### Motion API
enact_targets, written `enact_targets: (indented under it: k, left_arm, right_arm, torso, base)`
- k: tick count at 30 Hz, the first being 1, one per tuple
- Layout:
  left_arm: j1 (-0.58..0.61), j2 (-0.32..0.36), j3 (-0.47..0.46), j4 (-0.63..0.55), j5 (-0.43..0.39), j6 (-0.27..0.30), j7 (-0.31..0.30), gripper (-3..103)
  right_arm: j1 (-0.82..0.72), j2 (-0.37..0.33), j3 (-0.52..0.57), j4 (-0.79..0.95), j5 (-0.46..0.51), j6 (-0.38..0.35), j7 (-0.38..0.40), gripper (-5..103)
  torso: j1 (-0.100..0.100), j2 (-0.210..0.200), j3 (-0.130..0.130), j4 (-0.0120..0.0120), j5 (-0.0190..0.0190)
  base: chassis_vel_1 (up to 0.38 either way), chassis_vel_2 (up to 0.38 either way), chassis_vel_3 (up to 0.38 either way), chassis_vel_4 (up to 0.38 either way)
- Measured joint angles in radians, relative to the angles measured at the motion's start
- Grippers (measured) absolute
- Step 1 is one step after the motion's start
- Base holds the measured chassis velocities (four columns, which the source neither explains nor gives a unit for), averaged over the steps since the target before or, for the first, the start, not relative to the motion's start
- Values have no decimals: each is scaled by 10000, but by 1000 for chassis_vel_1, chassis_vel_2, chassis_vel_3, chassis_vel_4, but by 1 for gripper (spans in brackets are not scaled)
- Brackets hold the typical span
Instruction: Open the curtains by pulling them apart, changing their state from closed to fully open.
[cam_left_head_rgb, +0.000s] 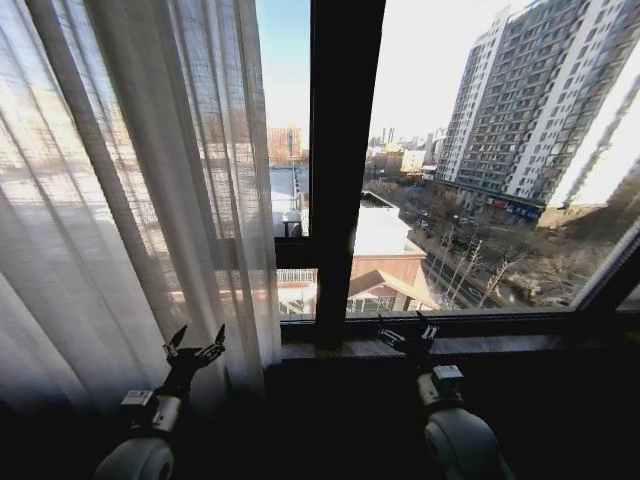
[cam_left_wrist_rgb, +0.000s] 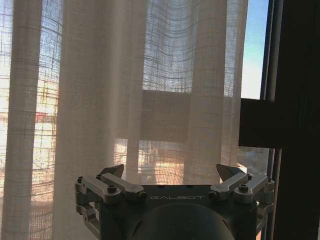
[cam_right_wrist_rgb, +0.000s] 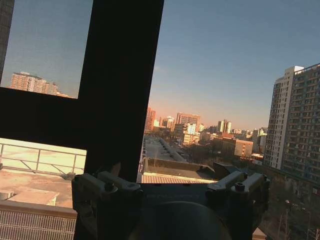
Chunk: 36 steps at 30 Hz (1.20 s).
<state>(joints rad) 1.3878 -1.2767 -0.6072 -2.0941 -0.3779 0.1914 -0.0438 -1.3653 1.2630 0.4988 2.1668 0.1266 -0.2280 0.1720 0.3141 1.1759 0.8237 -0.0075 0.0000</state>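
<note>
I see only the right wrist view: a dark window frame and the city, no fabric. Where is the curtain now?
Observer: In the head view the curtain hangs on the left side of the window only. The right panes are uncovered.
Operator: Is the left gripper holding it?
Observer: No. The left gripper is open, raised in front of the curtain's lower part, with no fold between its fingers in the left wrist view.
Operator: And where is my right gripper against the window?
Observer: The right gripper is open, low by the window sill, just right of the dark central frame bar.
</note>
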Motion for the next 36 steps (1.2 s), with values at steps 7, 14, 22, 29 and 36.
enact_targets:
  k: [7,14,22,29,36]
  left_arm:
    - [-1620,498,1240,1323,-189,280,-435,100]
    - [-3585,955,2571,3203,-419,328,-637,100]
    - [-5127,942,3830,4492,-635,392,-631,100]
    - [-5947,761,4211,5102,-520,526,-1480,98]
    - [-6148,560,4088,5122,-299,974,-2462,77]
  right_arm:
    - [200,-100,-45,-347,-10,3,18,100]
    - [353,-80,-12,-752,-16,202,12,100]
    - [544,9,-122,-947,-35,217,11,100]
    - [624,59,-113,-1072,-138,227,51,100]
    - [620,147,-163,-1141,-249,248,54,100]
  torso:
    - [0,0,0,-1,4]
    - [0,0,0,-2,1]
    - [0,-1,-1,-1,1]
    - [0,-1,0,-1,2]
    - [0,0,-1,-1,2]
  base:
    - [0,0,0,0]
    - [0,0,0,0]
    - [0,0,0,0]
    - [0,0,0,0]
    - [0,0,0,0]
